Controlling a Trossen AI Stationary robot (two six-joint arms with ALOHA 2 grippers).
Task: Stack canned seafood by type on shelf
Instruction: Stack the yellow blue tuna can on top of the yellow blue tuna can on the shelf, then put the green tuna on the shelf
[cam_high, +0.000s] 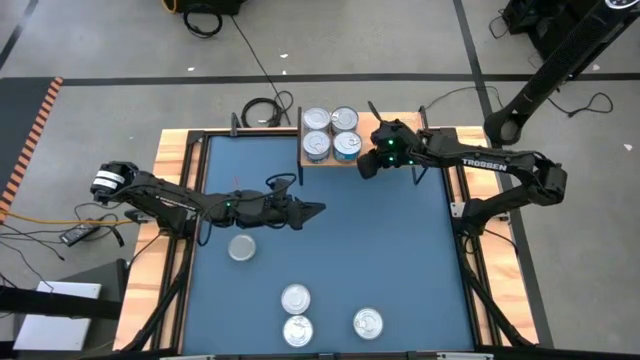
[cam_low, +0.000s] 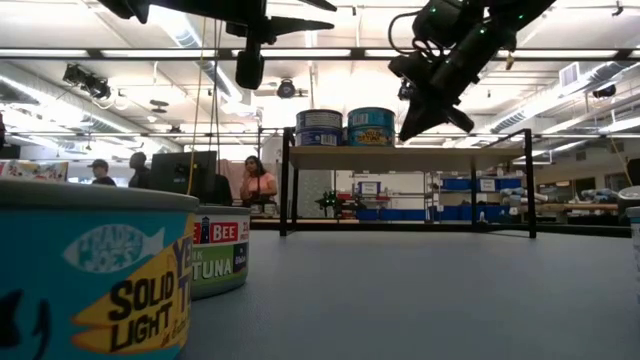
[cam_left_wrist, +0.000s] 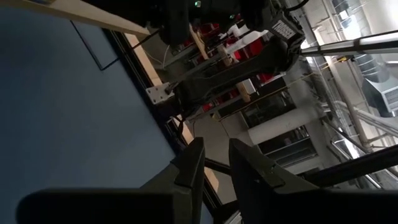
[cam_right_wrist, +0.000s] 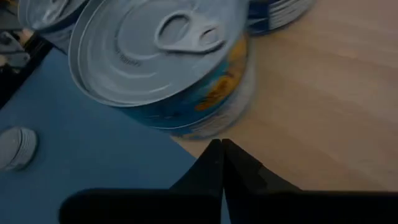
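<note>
Right fingers (cam_right_wrist: 222, 152): pressed together, holding nothing; they hang at about the middle of the shelf's front edge, next to the nearest can (cam_right_wrist: 165, 62).
Left fingers (cam_left_wrist: 214, 165): a narrow gap between them, nothing held; this arm reaches over mid-bench, above bare blue surface.
Cans on shelf (cam_high: 331, 133): four tins in a tight two-by-two block on the left half of the board; the low view shows what looks like a second layer, but the angle is too flat to be sure.
Cans on bench (cam_high: 298, 315): four tins remain, one (cam_high: 242, 246) below the left arm and three near the front edge, well apart from the shelf.
Risk, contact: the right fingers sit close to the front right tin, so a sideways swing would likely push it into its neighbours or off the board.
Risk, overhang: in the right wrist view that tin appears to sit at the board's front edge; a light nudge could tip it onto the bench (cam_high: 400, 260).
Risk, sorting: labels differ among the tins on the bench, so a pick made without reading the side label could mix types in one stack.
Risk, arms: a reach to the front tins by both arms could cross paths.
</note>
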